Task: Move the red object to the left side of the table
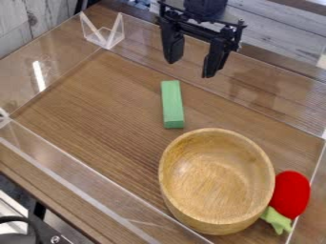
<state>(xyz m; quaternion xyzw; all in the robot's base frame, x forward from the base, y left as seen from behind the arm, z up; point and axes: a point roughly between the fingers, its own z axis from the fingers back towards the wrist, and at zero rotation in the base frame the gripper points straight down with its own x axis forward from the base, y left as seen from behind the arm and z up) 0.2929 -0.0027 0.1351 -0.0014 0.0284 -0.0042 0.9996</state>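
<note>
The red object (291, 195) is a small rounded bright-red toy with a light-green stem end. It lies at the lower right of the brown wood-grain table (90, 105), touching the outside of a wooden bowl. My gripper (192, 59) hangs over the far middle of the table, pointing down. Its two dark fingers stand apart and hold nothing. It is well away from the red toy, up and to the left of it in the picture.
A wooden bowl (216, 181) sits at the lower right. A flat green rectangular block (171, 103) lies near the middle, below the gripper. Low clear acrylic walls (76, 167) border the table, with a clear stand (102, 30) at the far left.
</note>
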